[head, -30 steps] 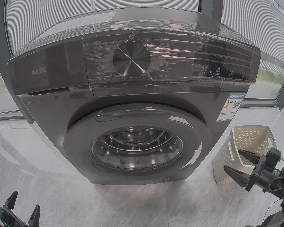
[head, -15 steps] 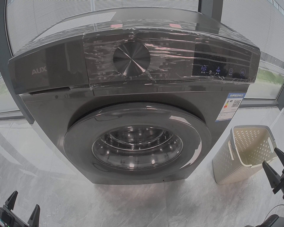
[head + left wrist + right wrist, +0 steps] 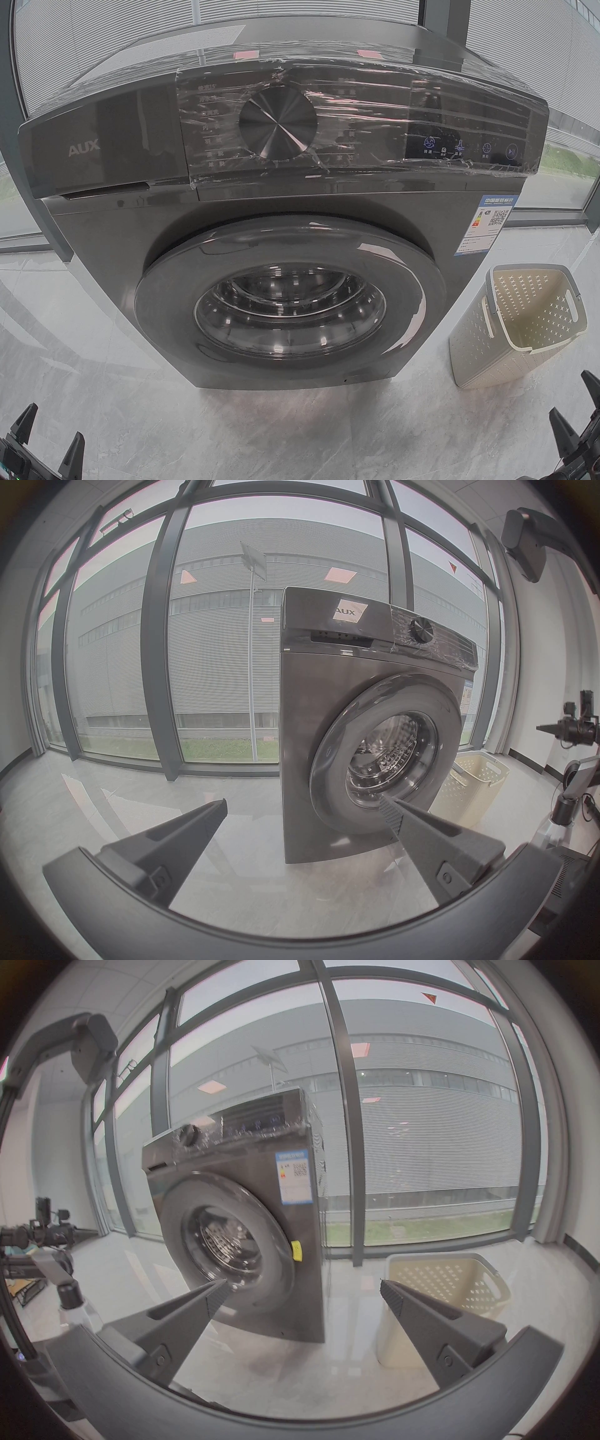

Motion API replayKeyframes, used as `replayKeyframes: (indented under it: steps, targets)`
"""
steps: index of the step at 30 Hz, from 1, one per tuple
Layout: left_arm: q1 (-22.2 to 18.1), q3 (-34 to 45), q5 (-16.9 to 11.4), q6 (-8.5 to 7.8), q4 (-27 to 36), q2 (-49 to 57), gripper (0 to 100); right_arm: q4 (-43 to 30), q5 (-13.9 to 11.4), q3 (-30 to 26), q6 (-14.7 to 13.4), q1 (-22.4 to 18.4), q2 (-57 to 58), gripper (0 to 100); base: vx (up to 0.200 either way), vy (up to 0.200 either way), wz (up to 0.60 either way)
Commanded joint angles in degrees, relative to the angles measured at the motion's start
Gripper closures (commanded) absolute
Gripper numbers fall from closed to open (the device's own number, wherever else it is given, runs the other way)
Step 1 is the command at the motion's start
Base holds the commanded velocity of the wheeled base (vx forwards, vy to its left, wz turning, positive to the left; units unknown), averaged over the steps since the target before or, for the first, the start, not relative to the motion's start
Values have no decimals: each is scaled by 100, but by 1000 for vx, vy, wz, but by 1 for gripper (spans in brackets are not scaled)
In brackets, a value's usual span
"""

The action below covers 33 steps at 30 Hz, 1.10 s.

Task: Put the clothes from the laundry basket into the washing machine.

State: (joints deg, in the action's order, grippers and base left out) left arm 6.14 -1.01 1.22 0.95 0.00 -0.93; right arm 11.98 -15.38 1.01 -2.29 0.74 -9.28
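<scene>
Grey washing machine [image 3: 287,206]: front-loading unit, stood on the floor and facing the camera; the centre and upper part of the head view are taken up by it.
Round door [image 3: 181,294]: seen shut flush against the front panel; a steel drum is visible through the glass window [image 3: 290,309].
Control panel [image 3: 369,125]: wrapped in clear film, with a metal dial [image 3: 278,124] at upper centre and lit touch icons at the upper right of the frame.
Label sticker [image 3: 486,226]: fixed to the front panel, to the upper right of the door.
Laundry basket [image 3: 475,350]: cream perforated plastic with a grey rim, stood upright at the lower right of the head view, just beside the machine's right front corner. Its perforated inner walls are seen from above.
Left gripper [image 3: 53,425]: placed at the lower left corner of the head view. Its fingers are spread wide and nothing is held between them. It is well apart from the machine, and the basket lies far across the frame from it.
Right gripper [image 3: 570,397]: placed at the lower right corner of the head view. Its fingers are spread and nothing is held. The basket lies near it, just above it in the frame, with a gap of floor between them.
Floor [image 3: 312,431]: pale marbled tile, glossy, with the machine reflected in it.
Windows [image 3: 437,1147]: tall dark-framed panes behind the machine, through which a grey building is seen.
</scene>
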Motion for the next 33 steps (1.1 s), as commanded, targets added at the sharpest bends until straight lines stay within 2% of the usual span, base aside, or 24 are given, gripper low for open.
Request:
replayKeyframes:
  steps: [1, 2, 4, 6, 8, 9, 11, 21, 33]
  targets:
    - [1, 92, 1, 10, 0, 93, 0, -812, 326, -101, 247, -74, 928, 0, 0, 0, 0]
    - [1, 101, 1, 10, 0, 93, 0, -820, 405, -101, 264, -74, 928, 0, 0, 0, 0]
    - [1, 92, 1, 10, 0, 93, 0, -891, 800, -101, 414, -74, 928, 0, 0, 0, 0]
    - [1, 92, 1, 10, 0, 93, 0, -917, 923, -101, 458, -74, 928, 0, 0, 0, 0]
    - [1, 92, 1, 10, 0, 93, 0, -1023, 1204, -101, 466, -66, 928, 0, 0, 0, 0]
    - [1, 92, 1, 19, 0, 93, 0, -1172, 1468, -101, 405, -74, 928, 0, 0, 0, 0]
    - [1, 92, 1, 19, 0, 93, 0, -1269, 1661, -84, 256, -66, 928, 0, 0, 0, 0]
    - [1, 92, -25, 28, 0, 93, 0, -1216, 1653, -92, 176, -83, 928, 0, 0, 0, 0]
    - [1, 92, -25, 72, 9, 93, 0, -1207, 1644, -92, 220, -74, 928, 0, 0, 0, 0]
